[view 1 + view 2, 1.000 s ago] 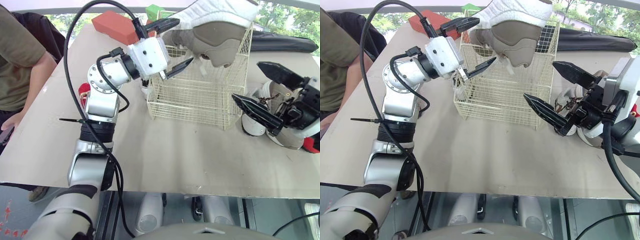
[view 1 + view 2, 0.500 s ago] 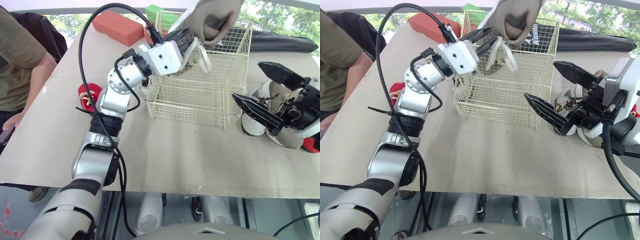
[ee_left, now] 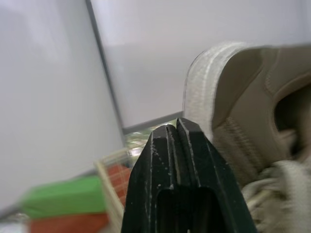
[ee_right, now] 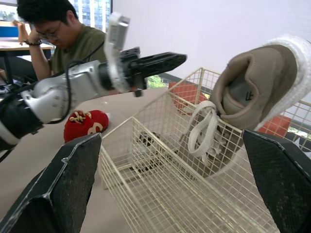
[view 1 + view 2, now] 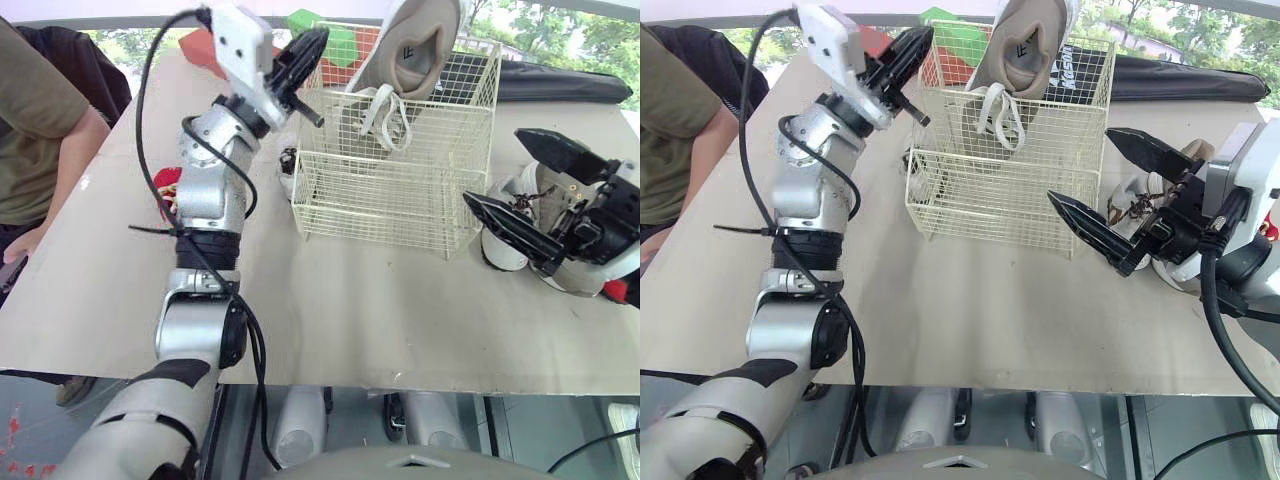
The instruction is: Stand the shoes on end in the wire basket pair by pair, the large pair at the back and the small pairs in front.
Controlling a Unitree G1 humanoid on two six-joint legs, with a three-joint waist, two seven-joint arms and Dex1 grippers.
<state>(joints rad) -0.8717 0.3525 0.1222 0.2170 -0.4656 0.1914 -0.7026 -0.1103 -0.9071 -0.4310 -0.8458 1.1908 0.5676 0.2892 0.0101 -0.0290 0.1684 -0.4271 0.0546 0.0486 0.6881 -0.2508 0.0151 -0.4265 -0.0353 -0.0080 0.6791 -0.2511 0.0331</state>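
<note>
A large beige shoe (image 5: 412, 55) stands on end at the back of the cream wire basket (image 5: 385, 205), heel up, white laces hanging down. My left gripper (image 5: 315, 40) is shut and holds nothing; it hovers just off the basket's back left corner, apart from the shoe (image 3: 243, 97). My right gripper (image 5: 495, 165) stands open to the right of the basket, high over the table. Behind it, a small white shoe and a large beige one lie on the table. A small red shoe (image 5: 168, 190) lies to the left of the left arm.
A person (image 5: 40, 130) sits at the table's left side. A red block (image 5: 200, 42) and a green block (image 5: 335, 35) lie behind the basket. A black bag (image 5: 565, 85) lies at the back right. Something small and dark (image 5: 288, 162) sits by the basket's left side.
My left gripper has shut, then swung up and left, away from the large shoe. The shoe went from being held above the basket to standing on end inside. The right arm stayed still.
</note>
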